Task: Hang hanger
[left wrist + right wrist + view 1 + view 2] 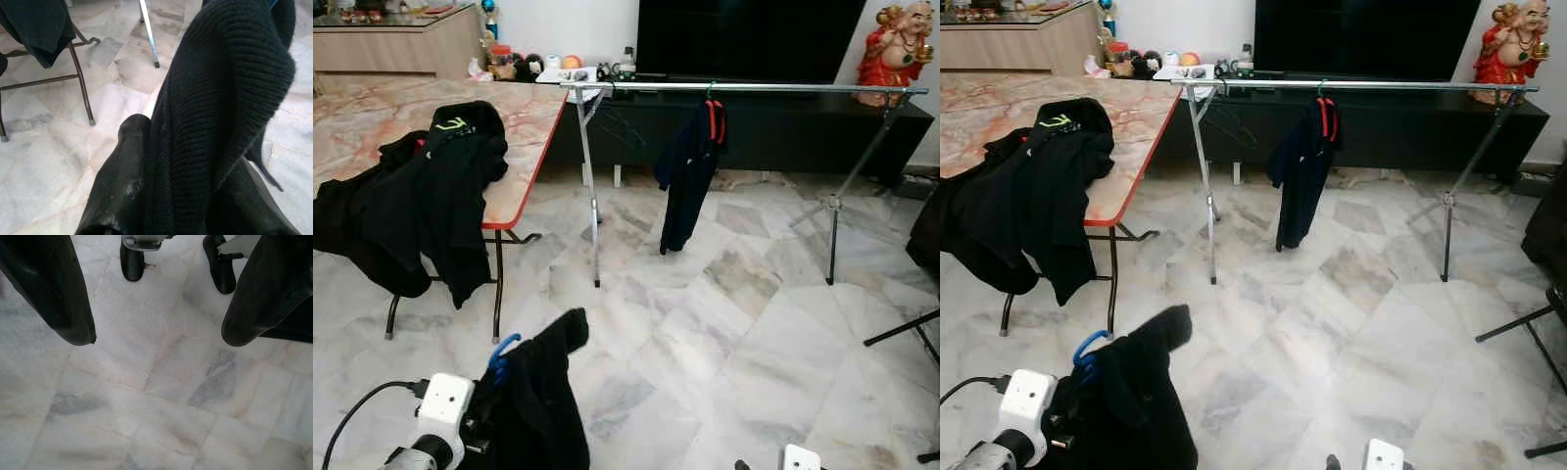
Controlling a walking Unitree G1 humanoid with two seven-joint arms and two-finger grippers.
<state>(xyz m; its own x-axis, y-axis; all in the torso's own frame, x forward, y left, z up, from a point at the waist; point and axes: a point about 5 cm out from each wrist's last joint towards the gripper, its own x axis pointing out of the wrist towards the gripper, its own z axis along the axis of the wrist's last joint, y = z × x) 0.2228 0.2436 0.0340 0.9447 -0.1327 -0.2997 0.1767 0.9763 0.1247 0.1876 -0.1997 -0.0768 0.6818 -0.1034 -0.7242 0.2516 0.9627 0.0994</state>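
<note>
My left gripper (190, 196) is low at the front left, shut on a blue hanger (502, 354) that carries a black knitted sweater (540, 401). The knit drapes between and over its fingers (122, 176), and the hanger's hook sticks up above the cloth. A silver clothes rail (754, 87) stands a few steps ahead. On it hangs a dark garment (687, 171) on a green hanger (715, 117). My right gripper (159, 338) hangs open over the bare marble floor with nothing between its fingers (63, 308).
A marble-topped folding table (524, 147) at the left bears a pile of black clothes (431, 196). A dark TV cabinet (754, 127) and a red figurine (896, 49) stand behind the rail. Black stand legs (901, 333) reach in at the right. Open floor lies between me and the rail.
</note>
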